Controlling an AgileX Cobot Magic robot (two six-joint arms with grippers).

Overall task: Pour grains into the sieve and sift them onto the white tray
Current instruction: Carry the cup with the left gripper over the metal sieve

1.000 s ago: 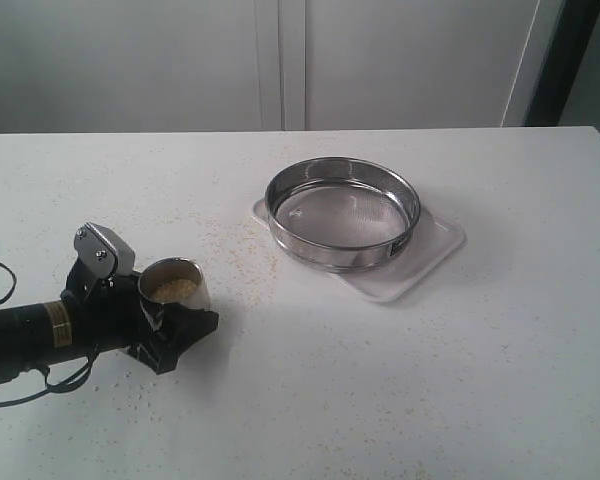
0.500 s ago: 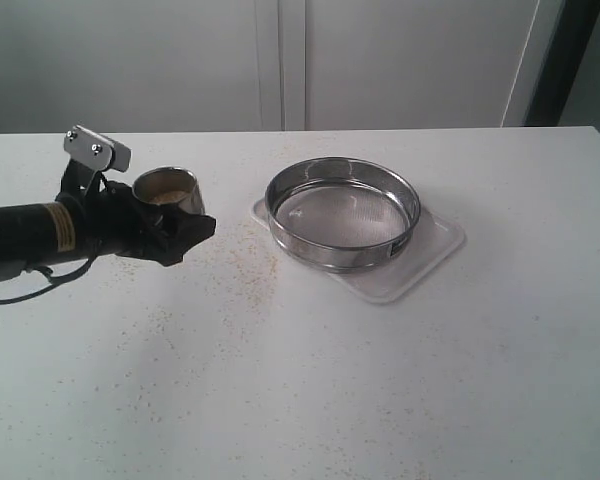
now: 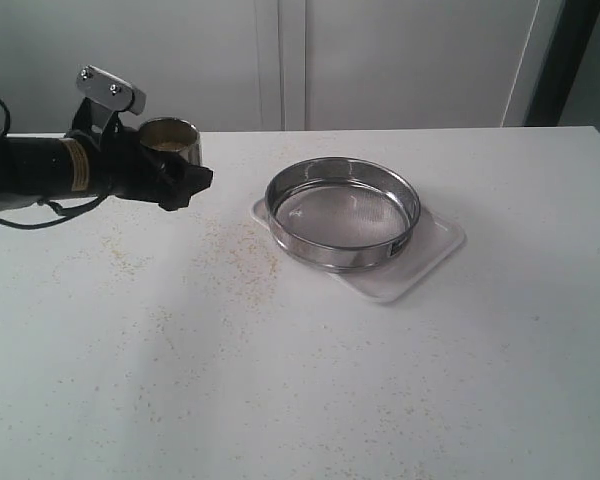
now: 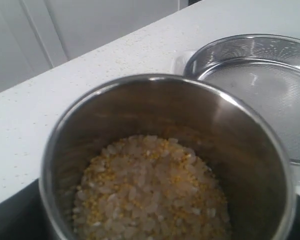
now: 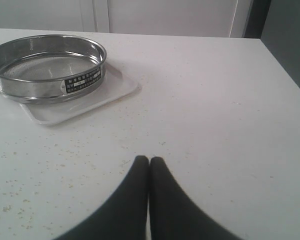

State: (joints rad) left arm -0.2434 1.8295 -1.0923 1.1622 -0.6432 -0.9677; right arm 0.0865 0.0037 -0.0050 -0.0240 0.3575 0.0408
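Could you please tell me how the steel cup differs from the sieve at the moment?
The cup is small and narrow; the sieve is wide and shallow. The cup holds grains; the sieve's mesh looks bare. The cup is held in the air by the left gripper; the sieve rests on the white tray. Both are round, shiny steel.

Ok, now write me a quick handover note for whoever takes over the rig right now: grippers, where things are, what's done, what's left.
Left gripper: shut on the steel cup, held upright off the table, left of the sieve in the exterior view.
Right gripper: shut, holding nothing.
The grains: in the cup, none poured.
The sieve: sits on the white tray, mesh bare.
Done: cup picked up.
Left: carry the cup over the sieve, pour, then sift onto the tray.
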